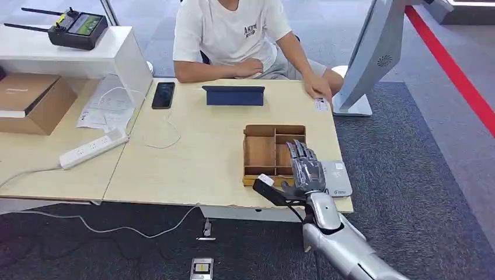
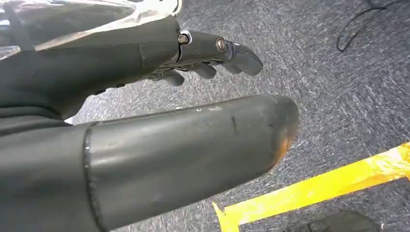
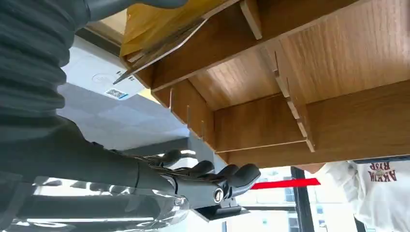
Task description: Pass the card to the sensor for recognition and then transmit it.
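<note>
A card (image 1: 266,179) lies at the front edge of a wooden tray (image 1: 260,153) on the tabletop (image 1: 198,157); the right hand (image 1: 306,168) hovers flat over the tray, fingers spread, holding nothing; a grey sensor pad (image 1: 337,177) sits just beside; the left hand (image 2: 212,53) hangs over carpet, fingers loosely extended, empty; a person (image 1: 233,35) sits opposite.

wooden tray (image 1: 260,153) on table (image 1: 192,157) | sensor (image 1: 337,178) just right of it | tablet (image 1: 233,95) behind
</note>
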`<state>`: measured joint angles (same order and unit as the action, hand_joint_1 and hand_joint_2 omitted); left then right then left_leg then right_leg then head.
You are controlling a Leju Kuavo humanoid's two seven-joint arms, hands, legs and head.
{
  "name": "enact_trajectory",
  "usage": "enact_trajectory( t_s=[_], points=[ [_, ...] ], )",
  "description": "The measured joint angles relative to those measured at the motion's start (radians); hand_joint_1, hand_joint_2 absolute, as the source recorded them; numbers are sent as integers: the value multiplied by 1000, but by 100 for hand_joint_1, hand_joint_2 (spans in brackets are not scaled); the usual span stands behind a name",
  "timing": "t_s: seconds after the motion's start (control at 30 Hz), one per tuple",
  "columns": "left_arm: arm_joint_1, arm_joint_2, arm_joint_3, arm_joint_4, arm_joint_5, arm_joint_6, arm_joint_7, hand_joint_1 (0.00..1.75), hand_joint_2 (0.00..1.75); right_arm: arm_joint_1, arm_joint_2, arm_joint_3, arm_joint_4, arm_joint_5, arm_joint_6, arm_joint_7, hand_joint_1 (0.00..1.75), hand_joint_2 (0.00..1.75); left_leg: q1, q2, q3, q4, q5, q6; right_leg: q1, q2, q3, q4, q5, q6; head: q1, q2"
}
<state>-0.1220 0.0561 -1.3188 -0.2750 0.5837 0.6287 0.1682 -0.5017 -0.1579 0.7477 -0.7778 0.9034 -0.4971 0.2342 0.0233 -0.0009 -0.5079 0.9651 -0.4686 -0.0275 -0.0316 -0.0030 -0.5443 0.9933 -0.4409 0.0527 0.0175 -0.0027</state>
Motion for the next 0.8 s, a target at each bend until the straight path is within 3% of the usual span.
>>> enact_trajectory(
  t_s=[0.8],
  points=[
    [1,0,0,0,3,9,0,0,0,-4,-32,-3,8,-51,-19,-10,0,175,0,0,0,0,0,0,0,0,0,0,0,0,0,0]
  ],
)
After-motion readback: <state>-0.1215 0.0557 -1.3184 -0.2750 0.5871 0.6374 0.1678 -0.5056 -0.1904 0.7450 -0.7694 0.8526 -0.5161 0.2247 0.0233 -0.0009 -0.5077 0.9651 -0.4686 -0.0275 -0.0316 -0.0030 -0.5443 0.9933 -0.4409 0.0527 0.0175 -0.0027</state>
